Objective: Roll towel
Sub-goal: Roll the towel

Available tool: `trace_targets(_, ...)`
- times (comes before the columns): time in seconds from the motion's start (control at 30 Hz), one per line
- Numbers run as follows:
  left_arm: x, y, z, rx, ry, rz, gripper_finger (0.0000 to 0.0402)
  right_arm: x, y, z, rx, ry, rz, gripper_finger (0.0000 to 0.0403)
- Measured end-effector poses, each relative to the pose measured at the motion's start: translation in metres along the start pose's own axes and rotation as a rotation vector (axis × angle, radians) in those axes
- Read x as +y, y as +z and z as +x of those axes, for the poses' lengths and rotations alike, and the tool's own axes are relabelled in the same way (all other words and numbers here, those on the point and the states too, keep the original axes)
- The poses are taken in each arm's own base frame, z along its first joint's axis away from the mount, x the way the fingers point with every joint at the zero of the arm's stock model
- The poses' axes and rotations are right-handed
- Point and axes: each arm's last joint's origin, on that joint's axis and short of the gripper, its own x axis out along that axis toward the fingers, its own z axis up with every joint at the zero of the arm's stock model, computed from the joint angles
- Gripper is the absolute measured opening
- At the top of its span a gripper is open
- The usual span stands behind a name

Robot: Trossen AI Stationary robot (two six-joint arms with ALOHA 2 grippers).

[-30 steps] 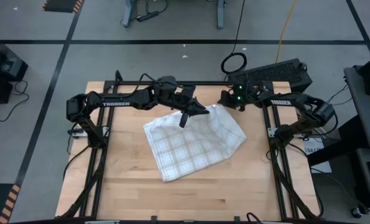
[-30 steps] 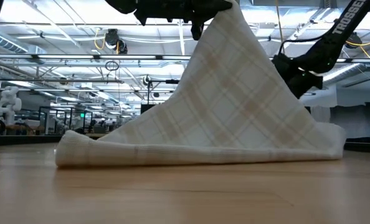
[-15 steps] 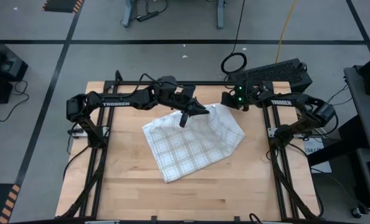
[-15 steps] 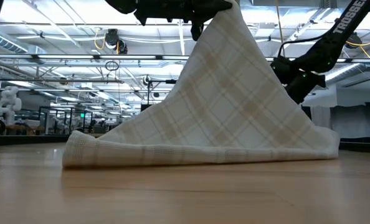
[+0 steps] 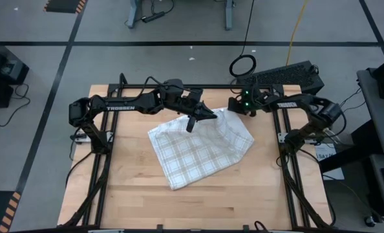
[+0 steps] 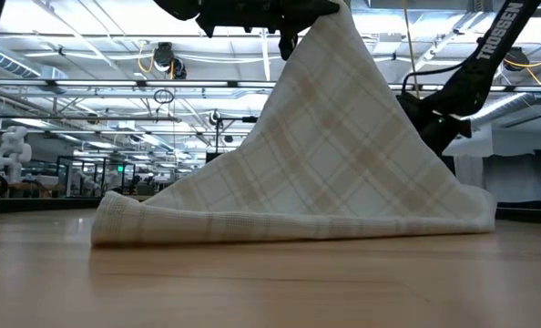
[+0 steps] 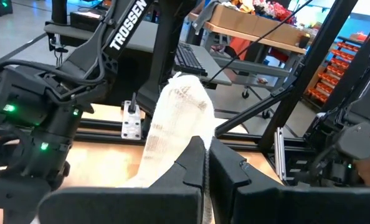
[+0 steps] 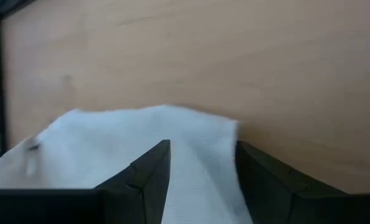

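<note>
Left gripper is clamped on one corner of the towel and holds it lifted, so in the low view the cloth hangs down from this grip like a tent while its lower edge lies on the table. From the left wrist we see both fingers pressed together with the white cloth between them. Our right gripper is at the far side of the towel, close to its far right corner; the right wrist camera shows its fingers apart, with the towel edge lying between and below them, and we cannot say that they touch it. We judge that the coming move depends on this corner: it lies directly ahead of the right gripper, which is the nearer free arm. The towel lies diagonal, from the lifted corner toward the near edge of the table, with the rest of it spreading away from both grippers.
</note>
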Motion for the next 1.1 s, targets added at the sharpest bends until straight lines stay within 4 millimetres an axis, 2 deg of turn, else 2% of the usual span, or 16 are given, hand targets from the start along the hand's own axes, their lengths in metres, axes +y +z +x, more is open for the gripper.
trace_targets(0.17, 0.0, 0.0, 0.0, 0.0, 0.001, -0.001, 0.0008, 0.0, -0.002, 0.003, 0.052, 0.036, -0.021, 0.0145)
trace_targets(0.57, 0.0, 0.0, 0.0, 0.0, 0.001, -0.026, 0.0008, 0.018, 0.011, 0.0, -0.082, 0.207, -0.158, 0.0012)
trace_targets(0.63, 0.0, 0.0, 0.0, 0.0, 0.001, -0.026, 0.0008, 0.017, 0.01, 0.001, -0.074, 0.195, -0.177, 0.0004)
trace_targets(0.8, 0.0, 0.001, 0.0, -0.006, -0.001, -0.023, 0.0008, 0.024, 0.005, -0.001, -0.074, 0.231, -0.428, 0.0002)
trace_targets(1.0, 0.0, 0.001, 0.0, -0.005, -0.011, -0.022, 0.0008, 0.047, -0.005, -0.021, -0.137, 0.332, -0.783, 0.0001)
trace_targets(1.1, -0.001, 0.0, 0.0, -0.003, -0.02, -0.022, 0.0008, 0.05, -0.009, -0.027, -0.171, 0.268, -0.855, 0.0001)
